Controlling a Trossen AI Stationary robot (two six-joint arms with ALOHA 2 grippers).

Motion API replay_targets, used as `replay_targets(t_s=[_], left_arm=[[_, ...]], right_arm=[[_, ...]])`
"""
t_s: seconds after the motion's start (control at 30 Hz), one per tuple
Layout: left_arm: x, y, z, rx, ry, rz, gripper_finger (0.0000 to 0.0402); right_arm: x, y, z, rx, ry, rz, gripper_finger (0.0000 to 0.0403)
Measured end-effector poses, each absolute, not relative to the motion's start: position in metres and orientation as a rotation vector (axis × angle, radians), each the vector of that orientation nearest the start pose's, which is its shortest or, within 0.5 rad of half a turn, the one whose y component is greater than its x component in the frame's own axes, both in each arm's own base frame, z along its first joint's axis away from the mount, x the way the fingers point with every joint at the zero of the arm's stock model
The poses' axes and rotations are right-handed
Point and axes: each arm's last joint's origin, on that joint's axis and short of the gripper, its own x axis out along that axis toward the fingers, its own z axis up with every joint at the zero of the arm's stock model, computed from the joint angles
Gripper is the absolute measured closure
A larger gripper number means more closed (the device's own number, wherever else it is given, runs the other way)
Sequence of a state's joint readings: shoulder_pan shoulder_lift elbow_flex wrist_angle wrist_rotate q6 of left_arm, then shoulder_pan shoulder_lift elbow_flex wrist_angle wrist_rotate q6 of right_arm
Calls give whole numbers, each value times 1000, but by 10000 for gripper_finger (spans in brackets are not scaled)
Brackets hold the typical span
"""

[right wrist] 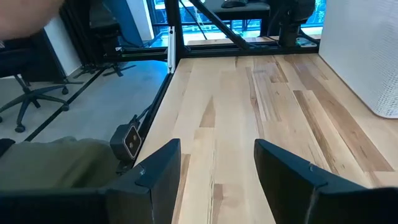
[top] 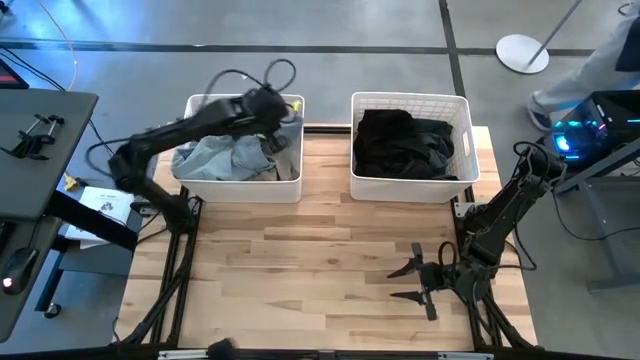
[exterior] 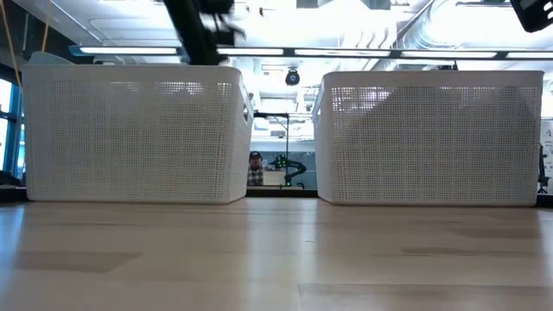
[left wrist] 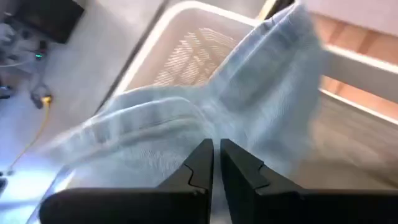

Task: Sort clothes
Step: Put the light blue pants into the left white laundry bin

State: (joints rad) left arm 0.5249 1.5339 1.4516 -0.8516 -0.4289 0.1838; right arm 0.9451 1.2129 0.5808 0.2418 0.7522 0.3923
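2 white lattice baskets are set side by side at the far edge of the wooden worktop. the left basket is filled with light clothes: a light blue denim garment is seen in it, with paler fabric bunched beside it. the right basket is filled with black garments. the left tool is held above the far right part of the left basket; in the left wrist view its fingers are pressed nearly together, with only a thin slit between them, and the denim garment is spread just beyond their tips; whether fabric is pinched cannot be told. the right tool is parked low over the worktop's near right part, well apart from both baskets, its fingers spread wide with bare wood between them. in the low view, the 2 basket walls and the worktop are seen.
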Motion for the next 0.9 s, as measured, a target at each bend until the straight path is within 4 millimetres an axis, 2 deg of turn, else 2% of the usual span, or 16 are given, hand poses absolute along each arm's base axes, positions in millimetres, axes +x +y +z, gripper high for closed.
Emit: replay_targets(t_s=[0.1,0.17,0.27,0.37,0.5,0.77,0.83,0.9], left_arm=[[238,139,370,87,999,842,386],[213,122,383,23,989,867,395],[179,108,390,-116,1036,936,400],[157,105,383,-190,1124,1036,401],[157,120,346,-223,1162,1085,401],[178,165,219,-350,1174,984,402],[180,172,197,-358,1176,970,402],[184,178,184,-367,1179,970,402]], right_arm=[[159,185,221,95,288,128,210],[159,185,221,94,288,125,210],[159,184,220,93,289,125,210],[159,184,220,82,291,126,210],[159,184,220,64,289,128,210],[158,184,219,81,299,124,210],[158,184,219,81,299,124,210],[159,184,219,74,296,114,210]])
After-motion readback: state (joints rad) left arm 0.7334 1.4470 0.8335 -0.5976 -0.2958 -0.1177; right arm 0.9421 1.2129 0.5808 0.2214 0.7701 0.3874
